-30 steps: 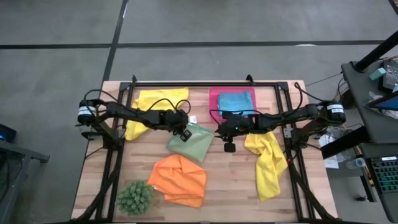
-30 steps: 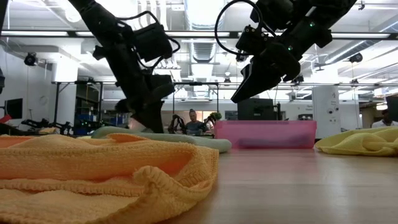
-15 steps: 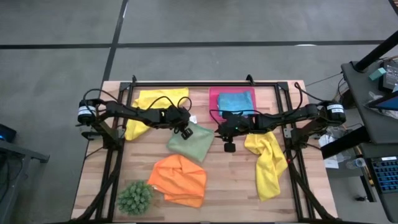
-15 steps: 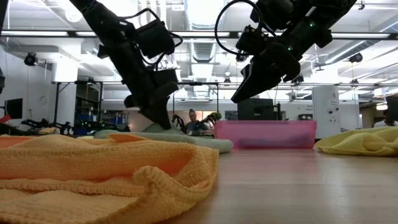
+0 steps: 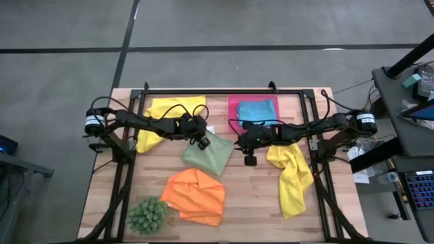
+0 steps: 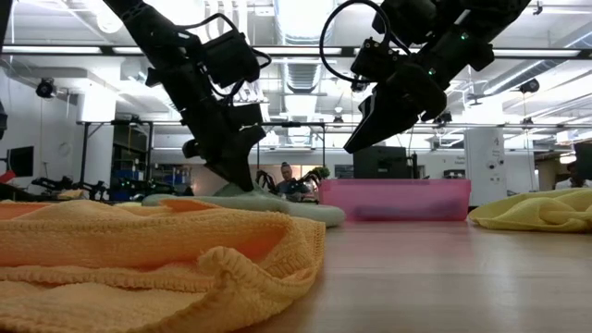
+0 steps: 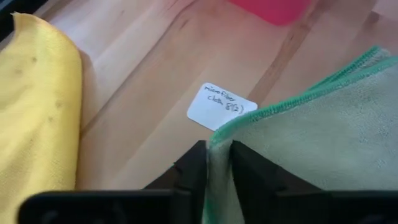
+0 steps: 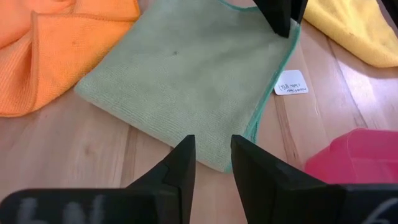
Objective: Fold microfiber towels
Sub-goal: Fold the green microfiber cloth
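A sage green towel [image 5: 209, 155] lies flat on the middle of the table, seen also in the right wrist view [image 8: 186, 81]. My left gripper [image 5: 202, 141] is at its far left corner and opening around it. My right gripper [image 5: 249, 160] hangs above the table just right of the green towel, with a narrow gap between its fingers [image 8: 212, 146] and nothing in it. An orange towel [image 5: 195, 195] lies crumpled near the front. One yellow towel [image 5: 166, 115] lies at the far left, another [image 5: 290, 177] at the right. A turquoise towel [image 5: 257, 110] lies in the pink tray [image 5: 232, 102]. My left gripper has the green towel's far left corner [image 7: 219, 142] between its two parting fingers, at the stitched edge. The fingers slant down at it from the table's left [image 6: 239, 183]. The corner stays low by the tabletop and the rest of the towel lies flat. One layer or several, I cannot tell.
A white paper label [image 7: 222, 107] lies on the wood just beyond the green towel's far left corner. A spiky green plant ball [image 5: 147, 215] sits at the near left corner. Black frame rails [image 5: 203, 91] run along the table's far and side edges.
My left gripper has rolled and tipped a little at the wrist over the green towel's corner, and its fingertips have swung slightly toward the table's far side. The towel lies where it was.
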Robot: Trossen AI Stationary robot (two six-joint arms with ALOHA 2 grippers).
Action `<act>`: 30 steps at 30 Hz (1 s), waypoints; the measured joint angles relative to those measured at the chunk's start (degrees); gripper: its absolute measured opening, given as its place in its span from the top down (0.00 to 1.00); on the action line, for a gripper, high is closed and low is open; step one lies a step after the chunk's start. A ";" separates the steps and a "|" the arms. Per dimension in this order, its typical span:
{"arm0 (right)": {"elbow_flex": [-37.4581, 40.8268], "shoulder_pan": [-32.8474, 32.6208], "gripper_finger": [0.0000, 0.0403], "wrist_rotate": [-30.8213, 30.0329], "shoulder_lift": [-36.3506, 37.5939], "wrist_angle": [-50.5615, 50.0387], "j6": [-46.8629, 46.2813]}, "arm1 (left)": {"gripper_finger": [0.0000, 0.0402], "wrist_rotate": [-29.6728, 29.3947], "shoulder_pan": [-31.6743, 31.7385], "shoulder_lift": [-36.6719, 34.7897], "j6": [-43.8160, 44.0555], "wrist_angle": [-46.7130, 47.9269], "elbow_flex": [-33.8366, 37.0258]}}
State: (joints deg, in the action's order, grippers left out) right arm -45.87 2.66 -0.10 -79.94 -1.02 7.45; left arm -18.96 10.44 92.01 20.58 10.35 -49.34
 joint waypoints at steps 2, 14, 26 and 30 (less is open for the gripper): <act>0.00 0.00 0.76 0.00 0.00 0.02 0.10 | 0.78 0.59 0.00 0.00 -0.01 0.01 0.00; 0.85 -0.84 0.84 4.39 -3.19 10.57 0.15 | 0.58 9.92 -4.19 -7.33 0.47 8.27 -2.59; -1.75 -1.27 0.98 5.03 -17.70 18.82 1.60 | 0.58 10.30 -16.17 -7.04 4.54 8.17 0.76; -3.35 -1.27 0.98 5.03 -20.53 18.00 2.76 | 0.60 9.89 -16.19 -5.42 6.07 7.82 1.92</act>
State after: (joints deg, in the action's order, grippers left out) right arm -49.21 1.39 4.93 -100.47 16.98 10.21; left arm -9.08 -5.75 86.58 26.65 18.17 -47.42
